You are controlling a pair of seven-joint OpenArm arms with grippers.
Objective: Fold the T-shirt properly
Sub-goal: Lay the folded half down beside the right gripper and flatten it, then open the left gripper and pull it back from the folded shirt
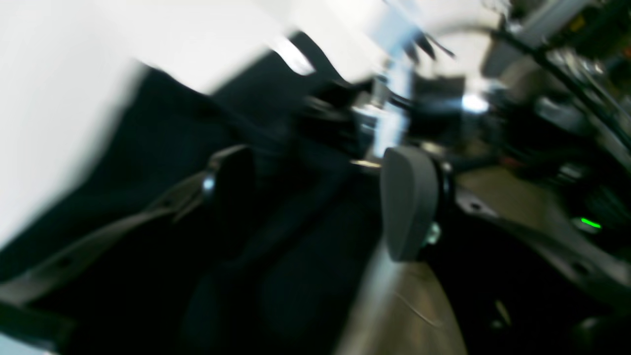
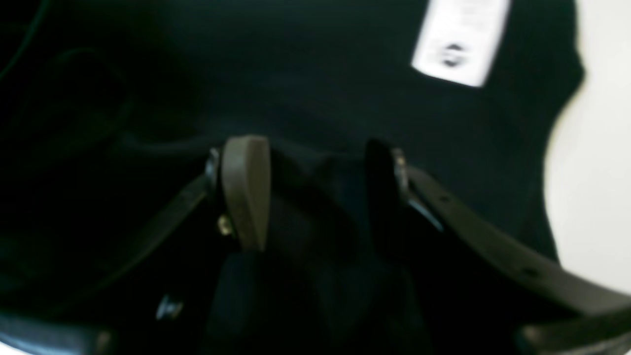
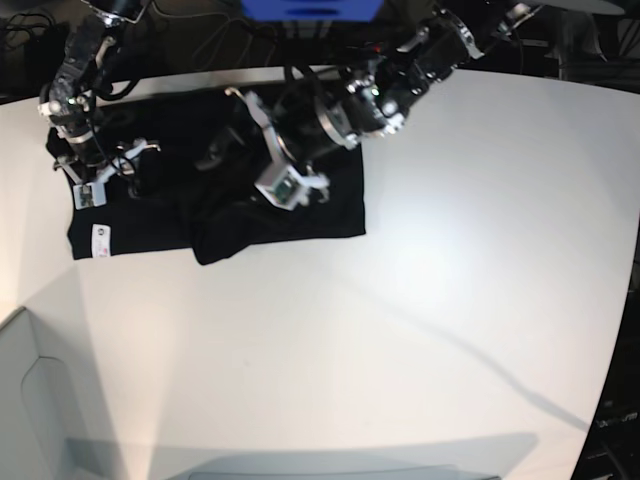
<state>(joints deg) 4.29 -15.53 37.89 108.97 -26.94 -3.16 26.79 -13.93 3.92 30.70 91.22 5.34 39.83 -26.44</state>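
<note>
The black T-shirt (image 3: pixel 335 210) lies bunched at the table's far left; its white tag (image 3: pixel 100 240) sits at the left edge and also shows in the right wrist view (image 2: pixel 461 42). My right gripper (image 3: pixel 110 165) is at the shirt's left end, its fingers (image 2: pixel 245 192) part open over the T-shirt (image 2: pixel 320 98). My left gripper (image 3: pixel 235 140) is over the shirt's middle. In the blurred left wrist view the left gripper (image 1: pixel 320 197) has a ridge of the black T-shirt (image 1: pixel 162 148) between its fingers (image 1: pixel 409 202).
The white table (image 3: pixel 450 300) stretches to the right and front of the shirt. Cables and dark equipment (image 3: pixel 200 30) line the back edge, with a blue object (image 3: pixel 310 8) there. A pale box-like surface (image 3: pixel 40 410) stands at the front left.
</note>
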